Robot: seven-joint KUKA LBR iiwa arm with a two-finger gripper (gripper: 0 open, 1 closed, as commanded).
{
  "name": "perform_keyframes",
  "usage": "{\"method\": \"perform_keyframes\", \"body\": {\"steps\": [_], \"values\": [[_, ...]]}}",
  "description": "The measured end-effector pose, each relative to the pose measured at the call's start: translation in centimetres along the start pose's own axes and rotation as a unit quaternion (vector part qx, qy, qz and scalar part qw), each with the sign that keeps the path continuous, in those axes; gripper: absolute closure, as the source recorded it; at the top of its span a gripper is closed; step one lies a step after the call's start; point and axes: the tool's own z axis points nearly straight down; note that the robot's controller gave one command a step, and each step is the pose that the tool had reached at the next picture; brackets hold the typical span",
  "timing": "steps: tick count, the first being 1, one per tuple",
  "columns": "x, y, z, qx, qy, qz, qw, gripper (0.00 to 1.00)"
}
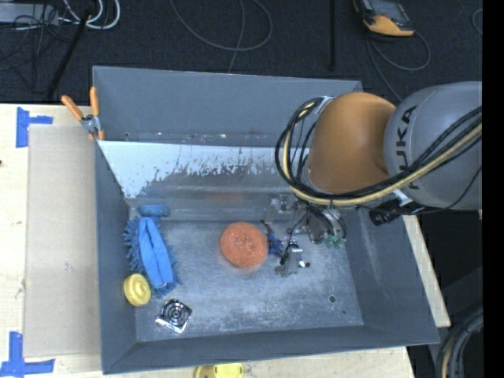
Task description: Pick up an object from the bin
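Observation:
My gripper [288,261] reaches down to the bin floor just right of centre, below the orange wrist cover. A round orange sponge-like disc [243,245] lies flat immediately to its left. A small blue thing [275,245] sits between the disc and the fingers, partly hidden by them. Whether anything is held between the fingers I cannot make out.
A blue brush-like duster with a handle [153,246] lies along the bin's left side. A small yellow round piece [138,290] sits below it. A silver and black metal item [174,315] rests near the front left. The arm and cables overhang the bin's right side.

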Motion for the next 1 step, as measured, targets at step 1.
{"method": "perform_keyframes", "body": {"steps": [1], "values": [[-0.13,-0.01,-0.46,0.000,-0.0036,0.000,1.0000,0.00]]}}
